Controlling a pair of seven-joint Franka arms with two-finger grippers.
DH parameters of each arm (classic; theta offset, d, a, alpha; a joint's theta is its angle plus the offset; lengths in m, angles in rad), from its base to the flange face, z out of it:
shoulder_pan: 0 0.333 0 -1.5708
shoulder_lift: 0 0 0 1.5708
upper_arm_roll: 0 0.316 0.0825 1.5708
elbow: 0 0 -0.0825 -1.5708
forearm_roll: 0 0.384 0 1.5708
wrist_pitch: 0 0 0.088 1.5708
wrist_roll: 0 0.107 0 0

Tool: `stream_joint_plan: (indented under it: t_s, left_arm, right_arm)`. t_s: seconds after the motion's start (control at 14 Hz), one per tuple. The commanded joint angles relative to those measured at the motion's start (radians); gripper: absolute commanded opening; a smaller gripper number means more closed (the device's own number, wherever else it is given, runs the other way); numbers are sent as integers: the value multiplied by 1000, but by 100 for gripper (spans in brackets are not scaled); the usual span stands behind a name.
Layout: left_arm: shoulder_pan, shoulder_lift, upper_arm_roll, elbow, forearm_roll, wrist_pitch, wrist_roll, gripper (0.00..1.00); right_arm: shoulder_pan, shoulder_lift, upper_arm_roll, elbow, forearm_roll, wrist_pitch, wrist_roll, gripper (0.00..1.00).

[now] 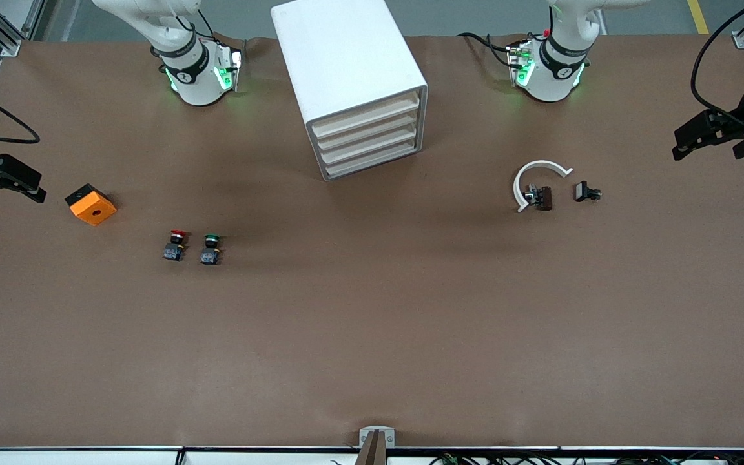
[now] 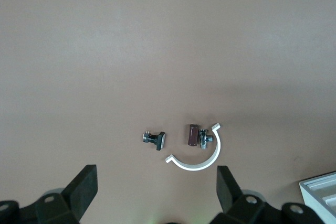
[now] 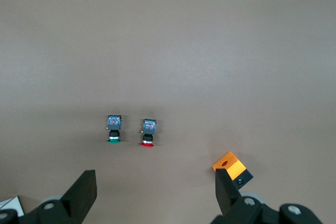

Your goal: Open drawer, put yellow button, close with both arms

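Observation:
The white cabinet [image 1: 346,71] stands at the robots' edge of the table, between the two bases. Its top drawer [image 1: 367,115] is shut, as are the three below it. The yellow button is in view near my right gripper. My left gripper [image 1: 685,143] hangs open and empty over the left arm's end of the table; in the left wrist view [image 2: 156,182] its fingers stand wide apart. My right gripper [image 1: 28,183] hangs open and empty over the right arm's end; the right wrist view [image 3: 156,184] shows it wide open too.
A red-capped button [image 1: 175,244] and a green-capped button [image 1: 210,248] stand side by side. The yellow button, an orange block with a hole [image 1: 91,204], lies near my right gripper. A white curved clip [image 1: 535,177], a brown part [image 1: 544,197] and a black part [image 1: 585,191] lie toward the left arm's end.

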Motion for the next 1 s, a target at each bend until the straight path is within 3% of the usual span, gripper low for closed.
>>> stream_joint_plan:
  t_s: [0.0, 0.43, 0.93]
  left_arm:
    - [-9, -67, 5, -73, -15, 13, -13, 100]
    - [11, -83, -50, -82, -27, 12, -78, 100]
    - [22, -70, -55, -70, -42, 6, -76, 100]
  right_arm:
    - [1, 16, 4, 25, -17, -17, 11, 100]
    - [4, 16, 6, 26, -17, -15, 12, 100]
    - [4, 16, 4, 26, -17, -14, 14, 100]
